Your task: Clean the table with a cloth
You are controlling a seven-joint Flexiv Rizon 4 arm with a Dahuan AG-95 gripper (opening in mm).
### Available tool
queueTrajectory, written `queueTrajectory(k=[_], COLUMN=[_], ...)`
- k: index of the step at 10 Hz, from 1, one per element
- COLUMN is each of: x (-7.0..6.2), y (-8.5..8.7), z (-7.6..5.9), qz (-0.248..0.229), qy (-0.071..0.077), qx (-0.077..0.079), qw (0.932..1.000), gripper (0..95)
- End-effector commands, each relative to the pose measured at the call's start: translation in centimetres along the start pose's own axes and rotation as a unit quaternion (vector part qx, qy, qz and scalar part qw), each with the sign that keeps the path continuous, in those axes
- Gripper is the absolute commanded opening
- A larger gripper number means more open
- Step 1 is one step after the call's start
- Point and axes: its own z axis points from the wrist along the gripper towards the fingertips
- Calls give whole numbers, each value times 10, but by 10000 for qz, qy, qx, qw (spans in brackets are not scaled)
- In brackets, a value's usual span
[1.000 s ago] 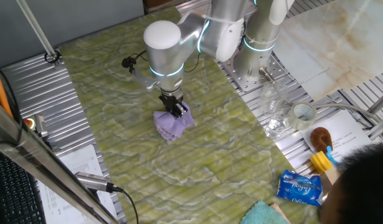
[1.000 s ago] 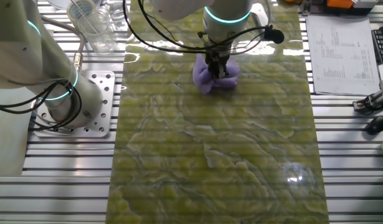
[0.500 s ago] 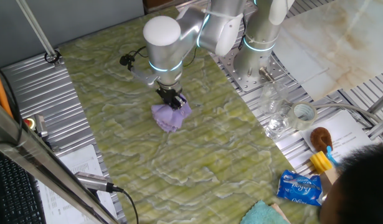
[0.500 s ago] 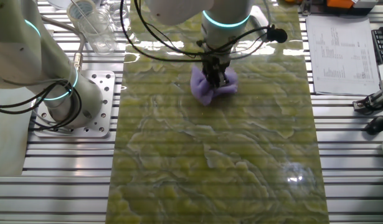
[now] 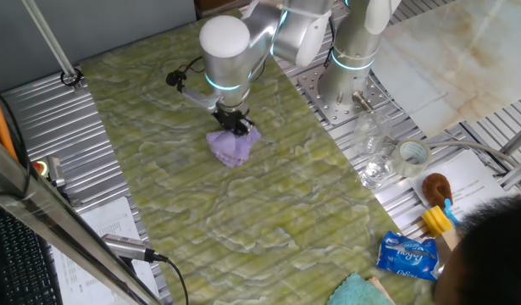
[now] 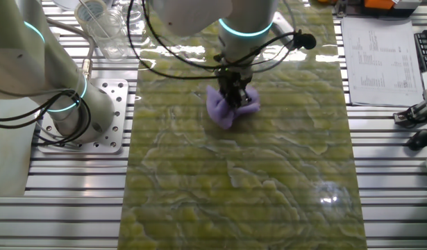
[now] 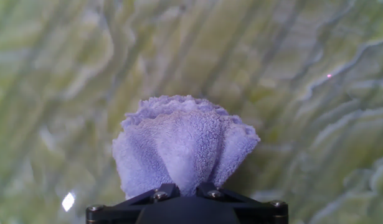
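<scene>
Underneath, green-veined table, crumpled cloth.

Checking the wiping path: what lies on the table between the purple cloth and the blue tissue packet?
Nothing: one fixed view shows only bare green table between the cloth and the packet.

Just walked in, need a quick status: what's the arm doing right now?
The single arm's gripper is pinching a bunched lilac cloth and pressing it down on the green marbled table, near the far end from the other fixed view. The hand view shows the cloth fanning out from between the fingers, against the surface. A blue packet and a teal cloth lie off to the side, untouched.
</scene>
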Motion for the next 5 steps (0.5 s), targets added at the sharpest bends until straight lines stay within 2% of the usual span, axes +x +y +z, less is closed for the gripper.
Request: queueTrajectory(k=[1, 2, 5], x=[28, 37, 48], y=[-11, -14, -17], z=[-4, -6, -9], qz=[-392, -489, -617], qy=[129, 163, 197], qx=[150, 189, 205], qw=[9990, 9985, 9977], gripper=[0, 0, 0])
